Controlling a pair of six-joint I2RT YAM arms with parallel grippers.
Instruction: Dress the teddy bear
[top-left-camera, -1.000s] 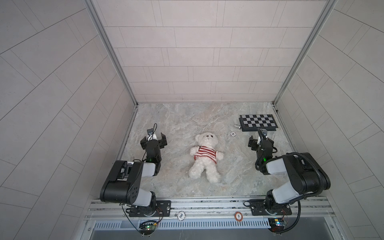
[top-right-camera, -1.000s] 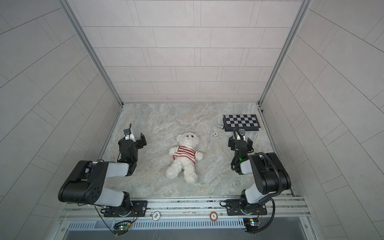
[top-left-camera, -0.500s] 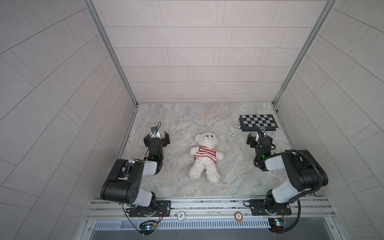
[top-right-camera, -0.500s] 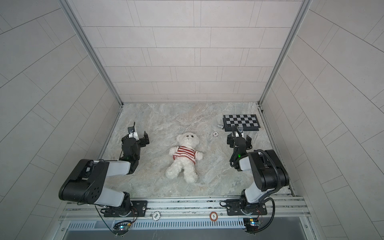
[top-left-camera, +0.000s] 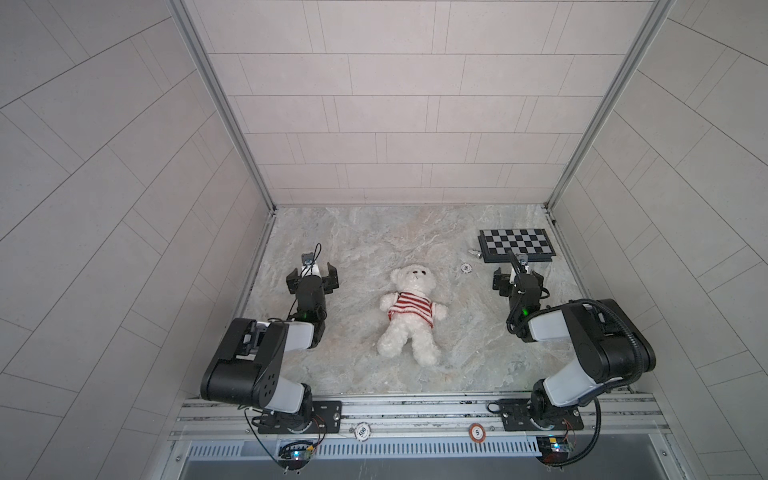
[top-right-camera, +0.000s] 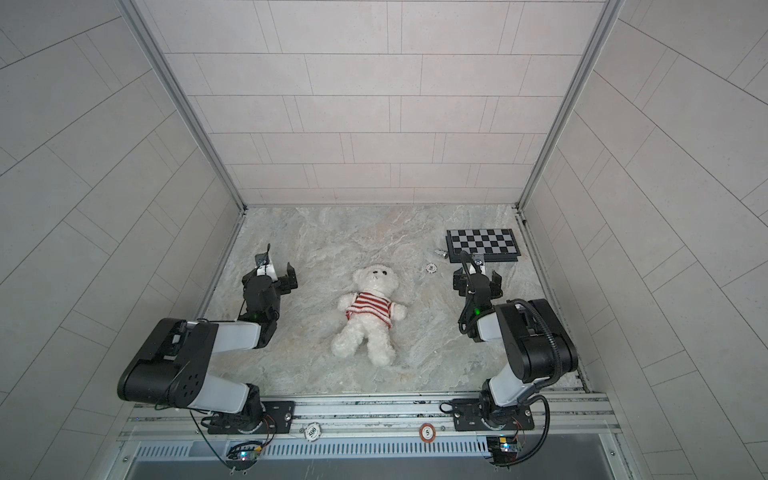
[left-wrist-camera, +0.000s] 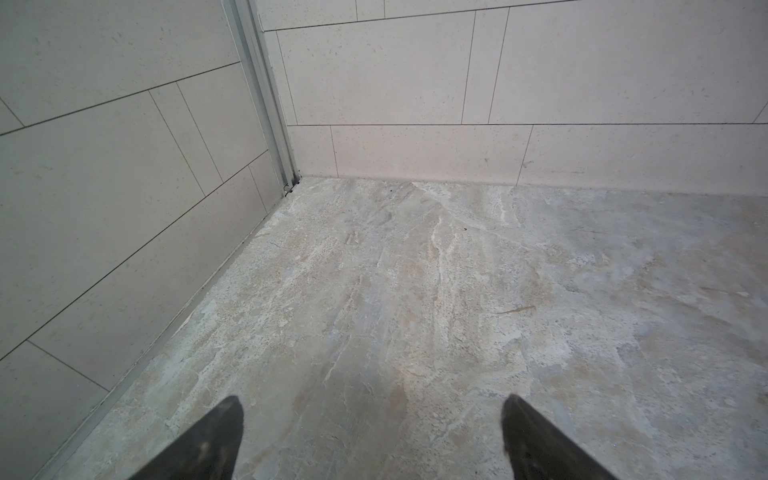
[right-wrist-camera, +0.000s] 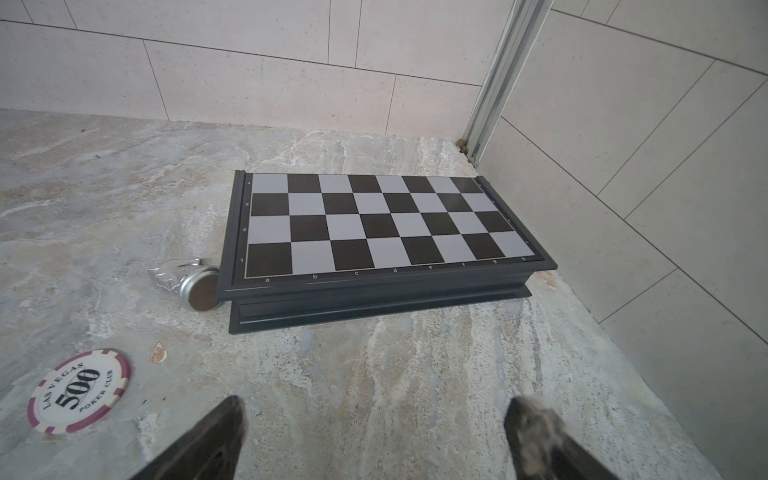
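Near rail (top-left-camera: 415, 409): two poker chips, a white rail chip (top-left-camera: 362, 432) and an orange rail chip (top-left-camera: 477, 432). Mid-table: one teddy bear (top-left-camera: 409, 332) lies on its back, wearing one striped sweater (top-left-camera: 411, 306). Flanking it, well apart, the left gripper (top-left-camera: 311, 274) and right gripper (top-left-camera: 517, 277) have fingers spread, holding nothing. Far right: one table chip (top-left-camera: 466, 268), and one fallen chess piece (top-left-camera: 473, 252) just beside one chessboard (top-left-camera: 515, 245).

Each wrist view's edge cuts off the left pincer (left-wrist-camera: 372, 399) and right pincer (right-wrist-camera: 374, 400) (only tapered tips show).
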